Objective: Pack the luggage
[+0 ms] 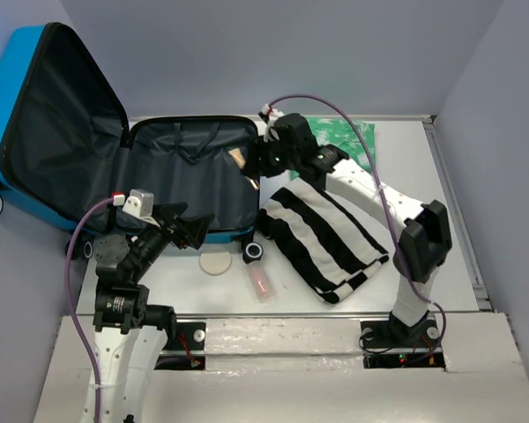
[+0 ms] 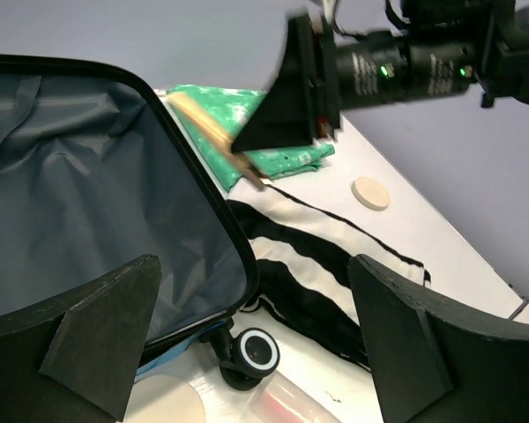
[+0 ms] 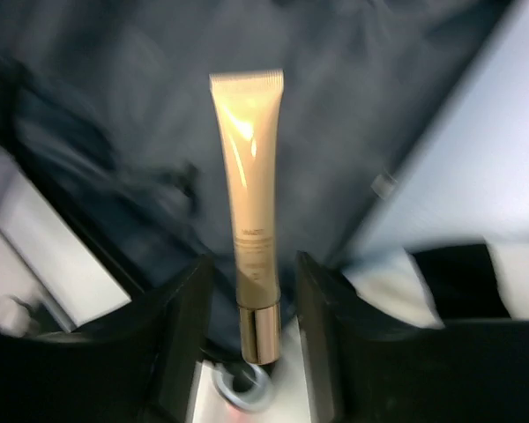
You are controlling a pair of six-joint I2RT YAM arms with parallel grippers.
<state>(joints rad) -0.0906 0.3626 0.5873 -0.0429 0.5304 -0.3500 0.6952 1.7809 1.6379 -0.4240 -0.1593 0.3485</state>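
left gripper (image 2: 254, 282) gapes wide; right gripper (image 3: 256, 264) loosely flanks gold tube (image 3: 247, 176) over luggage (image 1: 185, 167).

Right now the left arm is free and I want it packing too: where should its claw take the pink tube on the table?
I'd grip the pink tube at mid-length, across its narrow width, coming straight down with the left claw turned square to it. It lies flat on the table, slanting away from the suitcase wheel, so its long sides are free.
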